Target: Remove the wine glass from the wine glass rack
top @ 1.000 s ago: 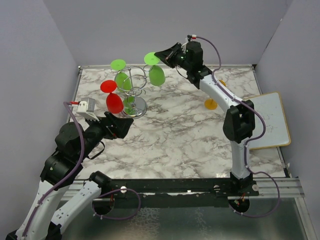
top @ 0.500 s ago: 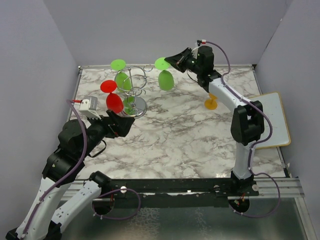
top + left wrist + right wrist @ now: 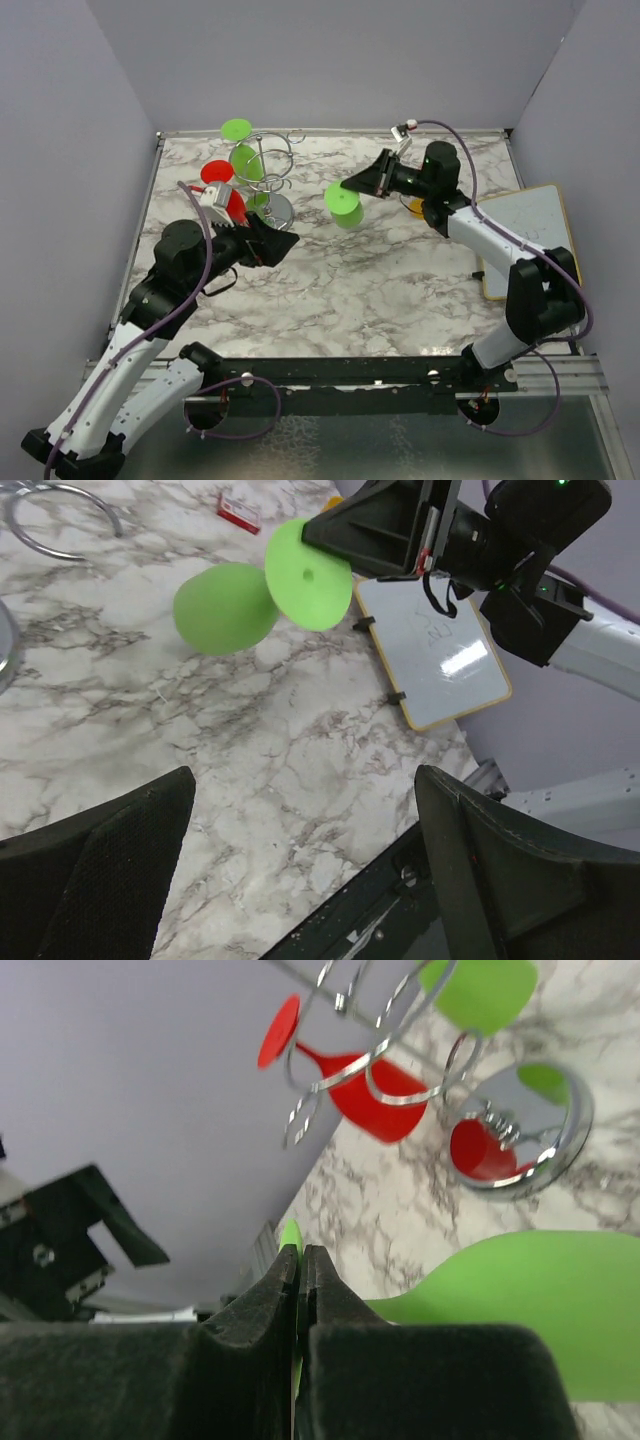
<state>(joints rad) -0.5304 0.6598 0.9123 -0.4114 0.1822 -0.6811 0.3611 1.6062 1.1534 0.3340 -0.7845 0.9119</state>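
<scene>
My right gripper (image 3: 352, 186) is shut on the foot disc of a green wine glass (image 3: 346, 206) and holds it tilted above the table, to the right of the wine glass rack (image 3: 268, 172) and apart from it. The right wrist view shows the gripper (image 3: 300, 1260) pinching the disc's edge, the green bowl (image 3: 530, 1300) and the chrome rack (image 3: 385, 1070). A red glass (image 3: 224, 190) and another green glass (image 3: 240, 145) hang on the rack. My left gripper (image 3: 283, 243) is open and empty near the rack's base; its view shows the held glass (image 3: 225, 608).
A whiteboard (image 3: 527, 235) lies at the right table edge and also shows in the left wrist view (image 3: 432, 650). An orange thing (image 3: 417, 207) sits partly hidden behind the right gripper. A small red item (image 3: 238, 512) lies on the marble. Grey walls enclose the table.
My right gripper has carried the green glass away from the rack, rightward, down and toward the near side. My left arm has swung right and forward, toward the table's middle.
</scene>
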